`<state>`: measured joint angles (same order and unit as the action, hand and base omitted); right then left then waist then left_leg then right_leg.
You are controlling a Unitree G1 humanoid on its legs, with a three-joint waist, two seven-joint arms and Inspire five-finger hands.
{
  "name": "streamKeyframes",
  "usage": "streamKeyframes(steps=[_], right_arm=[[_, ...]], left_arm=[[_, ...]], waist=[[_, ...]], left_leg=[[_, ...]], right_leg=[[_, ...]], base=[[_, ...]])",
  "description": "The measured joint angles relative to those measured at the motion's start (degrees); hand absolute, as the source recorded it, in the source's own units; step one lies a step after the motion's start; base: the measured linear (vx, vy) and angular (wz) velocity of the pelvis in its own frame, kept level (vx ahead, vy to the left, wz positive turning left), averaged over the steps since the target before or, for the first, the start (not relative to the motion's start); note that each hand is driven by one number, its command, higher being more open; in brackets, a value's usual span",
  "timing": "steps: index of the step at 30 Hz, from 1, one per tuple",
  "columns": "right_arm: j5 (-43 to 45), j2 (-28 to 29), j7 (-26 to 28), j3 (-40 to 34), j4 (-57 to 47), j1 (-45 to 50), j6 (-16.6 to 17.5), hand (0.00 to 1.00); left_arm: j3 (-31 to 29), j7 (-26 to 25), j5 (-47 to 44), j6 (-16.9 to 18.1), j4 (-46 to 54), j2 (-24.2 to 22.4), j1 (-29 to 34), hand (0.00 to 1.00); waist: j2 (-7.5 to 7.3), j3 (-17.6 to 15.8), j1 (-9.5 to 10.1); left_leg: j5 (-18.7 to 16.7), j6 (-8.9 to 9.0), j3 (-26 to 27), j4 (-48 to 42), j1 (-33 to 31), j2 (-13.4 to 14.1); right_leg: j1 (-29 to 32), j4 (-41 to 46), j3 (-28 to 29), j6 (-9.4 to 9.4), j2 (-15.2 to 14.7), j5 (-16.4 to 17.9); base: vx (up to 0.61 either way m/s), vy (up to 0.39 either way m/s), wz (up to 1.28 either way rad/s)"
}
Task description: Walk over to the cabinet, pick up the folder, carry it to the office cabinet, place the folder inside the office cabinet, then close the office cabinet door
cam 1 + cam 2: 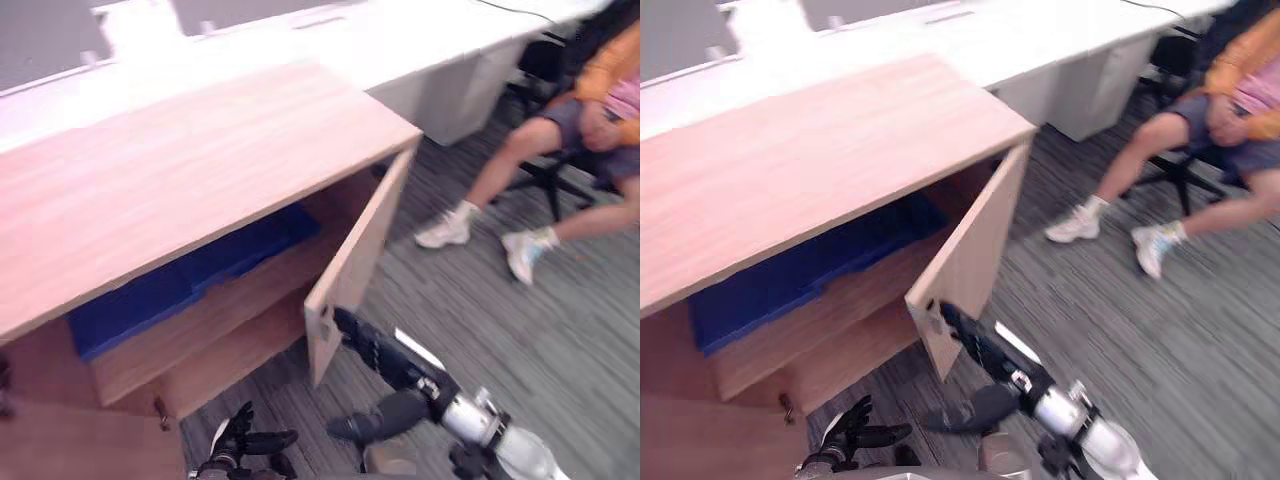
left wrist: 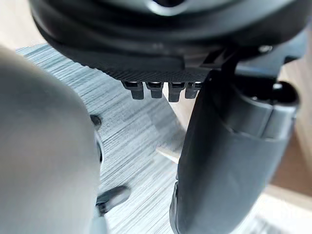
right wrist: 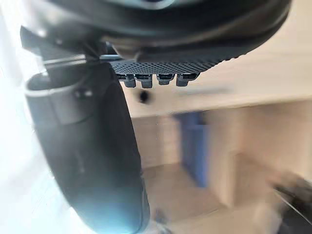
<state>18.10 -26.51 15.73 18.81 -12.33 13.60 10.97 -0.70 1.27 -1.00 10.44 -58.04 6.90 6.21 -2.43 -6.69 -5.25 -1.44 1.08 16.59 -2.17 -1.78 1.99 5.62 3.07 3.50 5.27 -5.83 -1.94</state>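
The wooden cabinet (image 1: 180,170) is filling the left and middle of the head views, and its door (image 1: 355,270) is standing open, swinging out toward the lower middle of the frame. The blue folder (image 1: 200,275) is lying flat inside the cabinet on the upper shelf (image 1: 230,310), at the left centre of the frame, and no hand is touching it. In the right wrist view the folder (image 3: 192,146) is showing as a blue shape in the middle, deep in the open cabinet.

The right hand (image 1: 392,362) is reaching in from the lower right, and its fingers (image 1: 352,328) are stretching out straight to the free edge of the door. They are lying at this edge; if they are really pressing on it, I cannot tell. The hand is holding nothing, and its thumb (image 3: 92,156) is standing apart from the fingers.

The left hand (image 1: 245,437) is hanging at the bottom edge, left of centre, over the grey carpet (image 1: 520,340). Its fingers are spreading loosely and are gripping nothing.

In the upper right corner a person (image 1: 580,120) in an orange top and white shoes is sitting on a black chair (image 1: 545,175). A long white desk (image 1: 400,45) is running along the top of the frame behind the cabinet.
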Motion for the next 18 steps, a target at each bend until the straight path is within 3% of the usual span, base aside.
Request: streamKeyframes(steps=[5,7,9,11,18], right_arm=[[-6.1,11.1,-10.0,-5.2,16.2,-12.6,1.2,1.0],[-8.3,13.6,-13.7,-7.3,21.2,-16.5,1.3,1.0],[-9.4,14.8,-18.2,-9.9,23.4,-15.1,3.7,1.0],[-10.6,14.2,-21.2,-13.0,28.4,-16.6,3.8,1.0],[-11.3,13.1,-24.2,-19.3,35.5,-15.9,5.0,1.0]], left_arm=[[-0.7,-1.5,-0.3,-0.2,0.4,-0.1,-0.4,1.0],[-1.3,-1.9,-0.9,-0.4,0.9,-0.3,-0.5,1.0],[-1.9,-2.4,-1.3,-0.3,1.8,-0.4,0.1,1.0],[-2.5,-2.8,-1.4,-0.4,1.8,-0.3,0.2,1.0],[-7.4,-3.9,-4.8,-0.5,4.8,-1.8,2.2,1.0]], waist=[[-0.28,0.1,2.43],[-0.27,0.1,3.61],[-0.19,0.0,4.1],[0.09,-0.1,4.18],[0.76,-0.4,5.88]], left_leg=[[6.2,-0.82,-8.1,7.5,0.0,-1.4],[6.5,-0.85,-10.3,7.5,-0.2,-1.7],[6.8,-0.92,-12.8,7.5,0.0,-2.2],[7.2,-0.73,-15.0,7.6,-0.3,-2.9],[8.6,-0.39,-22.5,7.6,-2.0,-3.6]], right_leg=[[-1.0,-0.2,-8.4,-0.17,-1.1,0.6],[-2.3,-0.4,-10.9,-0.05,-1.3,0.9],[-3.7,-0.4,-13.2,0.15,-1.6,1.5],[-4.6,-0.5,-15.3,0.59,-1.9,2.3],[-7.2,-1.1,-23.4,0.21,-2.1,4.1]], base=[[-0.01,0.0,0.93],[0.0,0.036,0.76],[-0.01,0.027,0.6],[-0.04,0.033,0.48],[-0.01,-0.015,0.63]])
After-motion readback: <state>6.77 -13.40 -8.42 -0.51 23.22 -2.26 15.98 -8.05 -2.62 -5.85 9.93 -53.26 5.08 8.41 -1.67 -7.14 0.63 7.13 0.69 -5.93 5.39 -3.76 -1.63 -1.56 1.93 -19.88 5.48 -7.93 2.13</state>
